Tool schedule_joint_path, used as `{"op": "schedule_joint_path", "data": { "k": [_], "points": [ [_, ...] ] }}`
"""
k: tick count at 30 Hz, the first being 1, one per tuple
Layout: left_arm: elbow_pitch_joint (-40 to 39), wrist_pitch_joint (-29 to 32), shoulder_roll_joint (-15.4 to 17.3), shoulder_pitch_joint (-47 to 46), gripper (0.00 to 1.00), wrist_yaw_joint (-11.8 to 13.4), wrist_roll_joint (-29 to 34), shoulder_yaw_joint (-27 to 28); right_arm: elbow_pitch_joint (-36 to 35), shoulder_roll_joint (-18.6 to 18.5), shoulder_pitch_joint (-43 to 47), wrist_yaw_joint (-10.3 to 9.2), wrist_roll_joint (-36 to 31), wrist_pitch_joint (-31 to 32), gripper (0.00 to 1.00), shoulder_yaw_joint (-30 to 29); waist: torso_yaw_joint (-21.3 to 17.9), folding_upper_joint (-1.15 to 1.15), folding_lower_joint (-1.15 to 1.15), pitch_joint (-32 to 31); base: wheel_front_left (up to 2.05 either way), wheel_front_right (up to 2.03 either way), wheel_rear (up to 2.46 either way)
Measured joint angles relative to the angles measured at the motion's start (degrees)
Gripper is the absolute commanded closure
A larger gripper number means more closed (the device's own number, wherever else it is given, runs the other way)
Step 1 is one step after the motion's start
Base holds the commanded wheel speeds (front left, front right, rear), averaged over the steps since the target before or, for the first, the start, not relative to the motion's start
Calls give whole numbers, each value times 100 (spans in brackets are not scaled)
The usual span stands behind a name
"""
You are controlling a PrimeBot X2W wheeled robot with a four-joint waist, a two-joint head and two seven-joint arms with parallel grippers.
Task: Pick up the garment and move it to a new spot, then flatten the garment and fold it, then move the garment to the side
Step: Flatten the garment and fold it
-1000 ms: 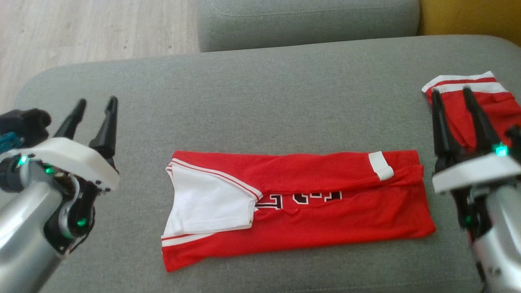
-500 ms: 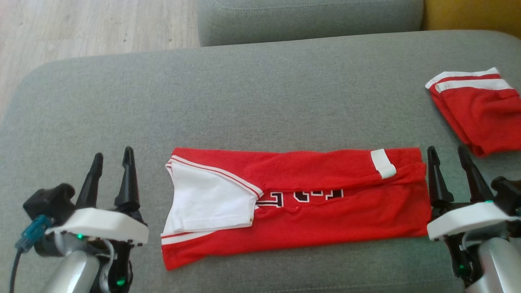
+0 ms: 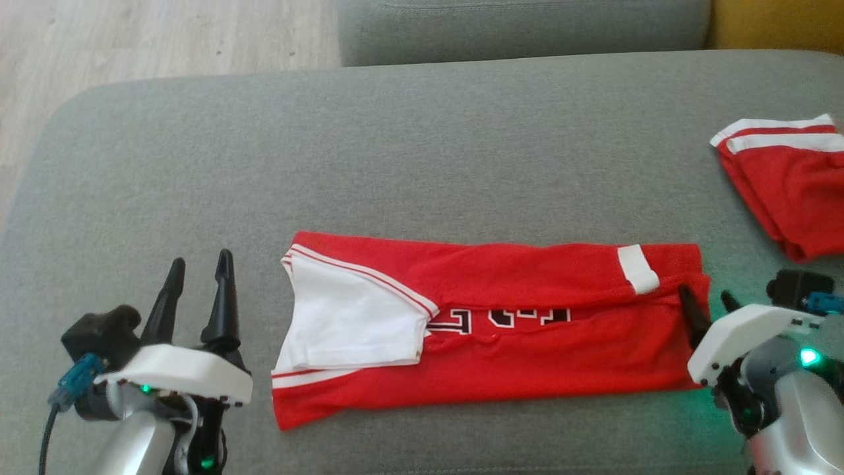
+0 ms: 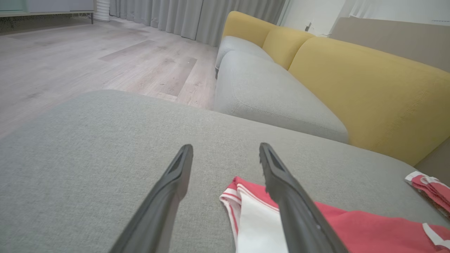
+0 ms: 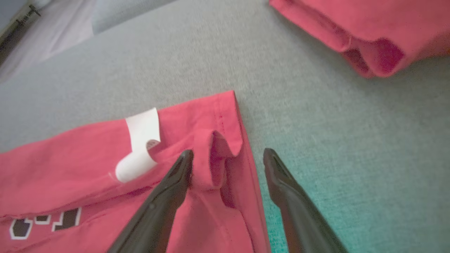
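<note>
Lying folded in a long red band with white trim, the jersey [image 3: 527, 343] sits on the cushion [image 3: 395, 165] in the head view, with the left gripper [image 3: 201, 258] spread beside its collar end. Left wrist: smooth dark fingers apart over grey weave. Right wrist: the right gripper [image 5: 228, 152] is spread, straddling the puckered hem.

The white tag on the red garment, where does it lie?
In the head view the white tag lies on the red garment near its right end, just left of the right gripper.
</note>
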Motion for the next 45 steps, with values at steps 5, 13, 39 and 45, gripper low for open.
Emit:
{"op": "schedule_joint_path", "data": {
  "k": [5,13,39,45],
  "points": [
    [189,0,-40,-8,0,-102,86,23,587,132,-207,0,-112,701,0,-448,108,0,0,62,0,0,0],
    [327,0,-109,-22,0,-201,88,29,844,147,-514,0,129,975,31,-463,161,0,0,136,0,0,0],
    [513,0,-227,6,0,-200,89,177,-1124,-47,-344,0,1185,1406,100,-120,11,0,0,-174,0,0,0],
    [597,0,-289,10,0,-201,87,176,-2215,297,125,0,2195,1785,100,315,141,0,0,-275,0,0,0]
  ]
}}
